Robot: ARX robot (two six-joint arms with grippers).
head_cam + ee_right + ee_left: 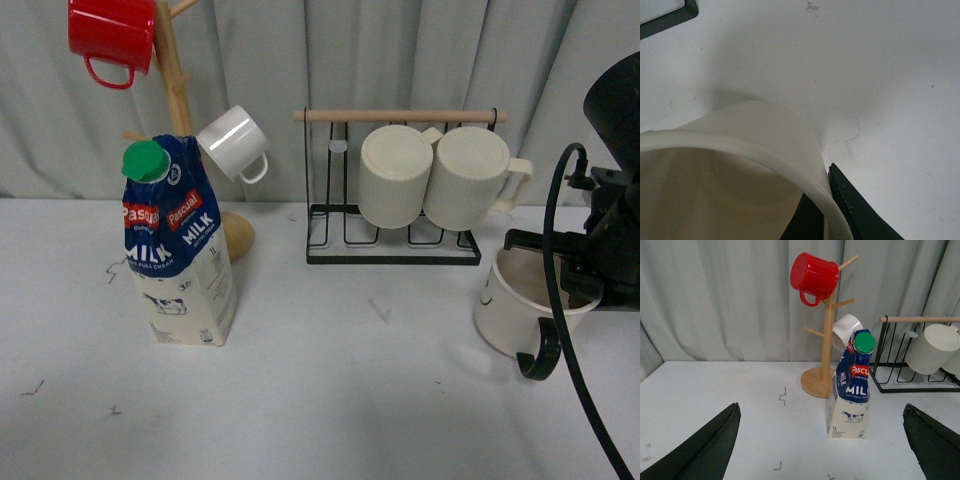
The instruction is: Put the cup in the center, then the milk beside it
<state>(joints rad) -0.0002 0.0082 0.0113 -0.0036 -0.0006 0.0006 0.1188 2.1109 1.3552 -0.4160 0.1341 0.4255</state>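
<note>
Two claws: left claw (820,407) has its black fingers (715,440) spread wide, holding nothing, well above the table (330,400) & facing the milk (180,250). Right claw (826,212) is closing on the cup (515,310) wall, one finger inside the rim, one outside.

Cup: smooth cream, wide & round, black C handle twd the camera, tiny smiley on its side. It sits at the table's right, in front of the wire rack (390,250).

Milk: tall card carton w/ gable top, blue upper, cream lower w/ cow print, round green cap. It stands upright at left, just in front of the wooden tree (175,80) base.

Table is white, matte, w/ a few small dark scuffs. Pleated pale curtain (400,60) behind.
</note>
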